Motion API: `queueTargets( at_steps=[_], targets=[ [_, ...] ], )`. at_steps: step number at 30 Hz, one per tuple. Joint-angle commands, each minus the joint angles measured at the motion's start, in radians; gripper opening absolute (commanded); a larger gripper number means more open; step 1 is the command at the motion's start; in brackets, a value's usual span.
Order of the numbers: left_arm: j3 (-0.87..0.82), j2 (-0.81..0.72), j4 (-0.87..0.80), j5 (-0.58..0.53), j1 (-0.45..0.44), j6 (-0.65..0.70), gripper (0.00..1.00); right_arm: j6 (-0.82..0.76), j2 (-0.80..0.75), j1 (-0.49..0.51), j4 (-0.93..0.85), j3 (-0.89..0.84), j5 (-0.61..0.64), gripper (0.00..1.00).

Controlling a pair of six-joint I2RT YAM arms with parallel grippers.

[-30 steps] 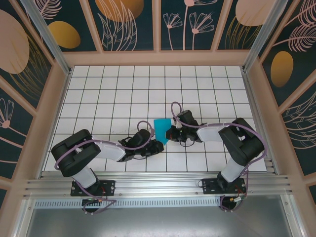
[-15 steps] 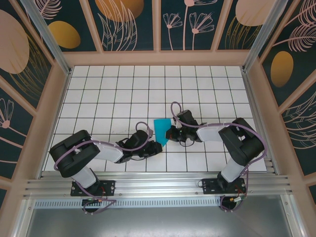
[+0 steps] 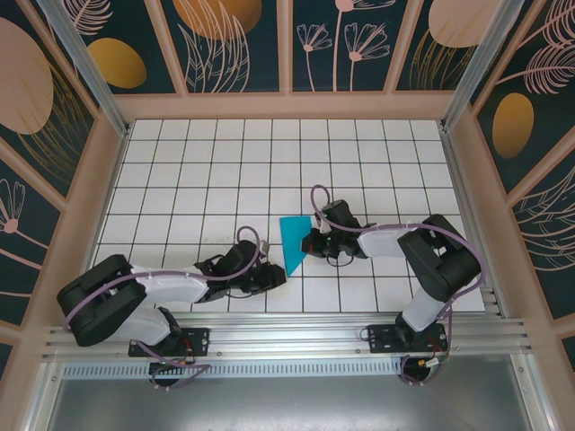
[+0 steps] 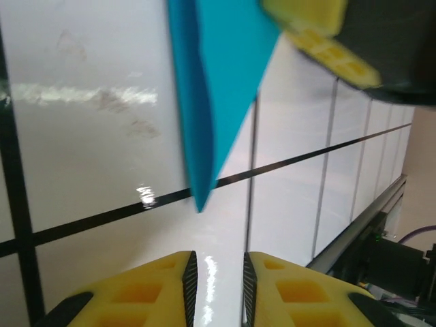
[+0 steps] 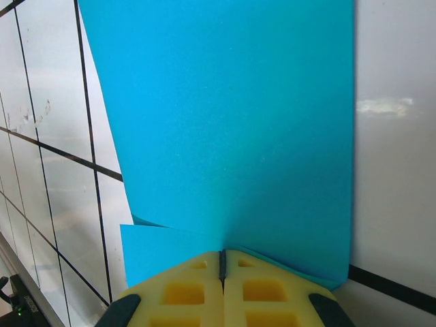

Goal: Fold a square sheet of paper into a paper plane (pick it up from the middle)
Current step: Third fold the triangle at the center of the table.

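1. The right gripper [image 5: 221,257] is closed tight on the square sheet of paper [image 5: 225,122]. Its yellow fingers [image 5: 184,294] press together on the edge of the sheet nearest the wrist
2. The sheet is folded. Seen from the right wrist, a lower layer sticks out to the left just beside the fingers. From above it reads as a wedge, wide towards the far edge of the table [image 3: 180,162] and tapering to a point towards the near edge
3. It sits about midway between the table's left and right edges, closer to the near edge than to the far one. I cannot tell whether its point touches the tiles
4. The left gripper [image 4: 216,276] is low over the tiles, just to the left of that point and apart from it. Its fingers stand a narrow slit apart, with bare tile showing through the gap
5. Between it and the paper lie white tile and a black grid line. Faint smudges [image 4: 109,99] mark the tile to the left of the sheet
6. Further out, a purple cable [image 3: 316,193] loops off the right arm, an aluminium rail [image 3: 287,339] runs along the near edge, and patterned wall panels [image 3: 243,45] close off the other sides
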Motion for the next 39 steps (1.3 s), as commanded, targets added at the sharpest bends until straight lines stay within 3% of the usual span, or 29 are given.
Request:
queueTargets(
  at_steps=[1,5,12,17,26,31,39],
  targets=[
    [0.074,-0.048,-0.054,-0.09,-0.004,0.03,0.29,-0.004,0.043,0.0,-0.115,-0.03,0.14,0.03],
    [0.149,0.016,-0.044,-0.126,0.006,0.06,0.29,-0.002,0.043,0.0,-0.11,-0.027,0.137,0.03],
    [0.213,0.216,0.108,-0.06,0.008,0.045,0.28,-0.002,0.037,0.0,-0.114,-0.024,0.135,0.03],
    [0.217,0.295,0.08,-0.088,0.009,0.041,0.27,0.0,0.025,-0.001,-0.11,-0.029,0.129,0.04],
    [0.108,0.314,0.055,-0.127,0.008,0.035,0.21,-0.012,-0.078,0.001,-0.098,-0.002,0.096,0.06],
    [0.11,0.299,0.018,-0.132,0.008,0.066,0.18,-0.019,-0.158,0.004,-0.043,-0.032,0.009,0.06],
    [0.146,0.31,-0.023,-0.14,0.008,0.087,0.14,0.009,-0.14,0.054,0.019,-0.07,-0.016,0.03]
  ],
)
